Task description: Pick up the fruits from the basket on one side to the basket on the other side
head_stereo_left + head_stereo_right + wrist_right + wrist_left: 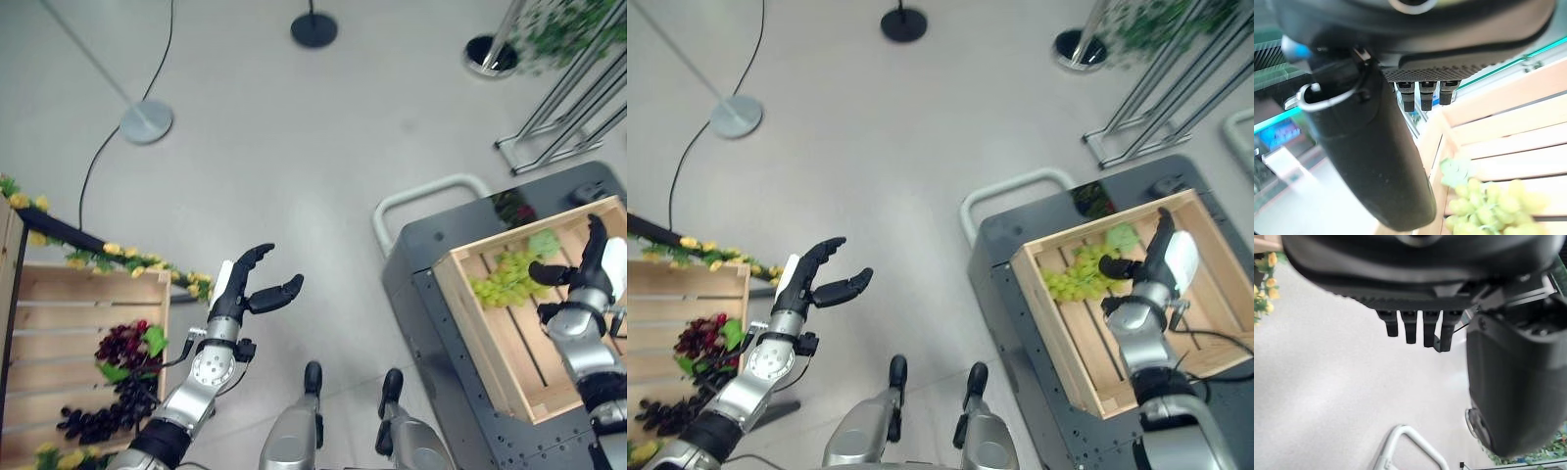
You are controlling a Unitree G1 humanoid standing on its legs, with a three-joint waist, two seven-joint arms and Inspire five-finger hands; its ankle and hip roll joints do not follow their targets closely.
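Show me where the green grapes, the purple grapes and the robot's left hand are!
green grapes (pixel 505 277): left eye view, middle of the bunch in the right crate.
purple grapes (pixel 121 345): left eye view, the dark red cluster in the left crate.
left hand (pixel 235 294): left eye view, the palm, over the floor.

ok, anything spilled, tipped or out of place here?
Nothing stands out. The green grapes lie inside the right crate, the purple grapes inside the left crate. Left hand open over bare floor, right hand open above the right crate.

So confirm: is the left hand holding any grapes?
No, the left hand hangs open over bare floor, with the dark grapes lying in the left crate.
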